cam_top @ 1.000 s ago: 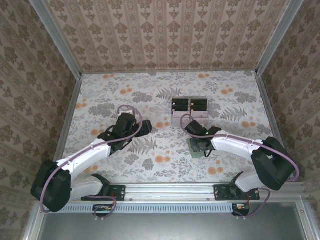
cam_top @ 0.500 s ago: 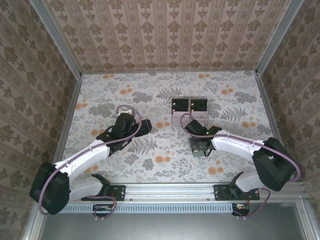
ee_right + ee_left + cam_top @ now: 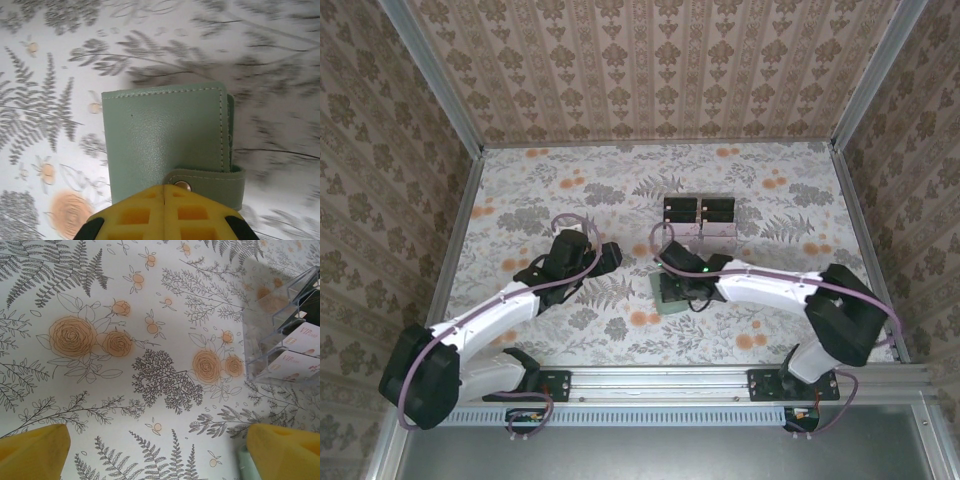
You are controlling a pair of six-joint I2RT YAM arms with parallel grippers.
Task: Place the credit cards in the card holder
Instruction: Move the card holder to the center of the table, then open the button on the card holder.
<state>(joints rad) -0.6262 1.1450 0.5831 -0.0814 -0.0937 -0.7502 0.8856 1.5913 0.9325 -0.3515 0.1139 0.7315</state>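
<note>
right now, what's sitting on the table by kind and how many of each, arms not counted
card holder: 1
clear tray: 1
black credit cards in the tray: 4
white credit cards showing in the tray: 4
total: 10

Right arm and green card holder have shifted left across the desk.

Seen from above, the right claw (image 3: 692, 291) has swung left, and the card holder (image 3: 666, 298) under it has slid left too, closer to the desk's (image 3: 520, 190) middle. The claw's yellow fingers (image 3: 135, 215), partly apart a second ago, now meet.
</note>
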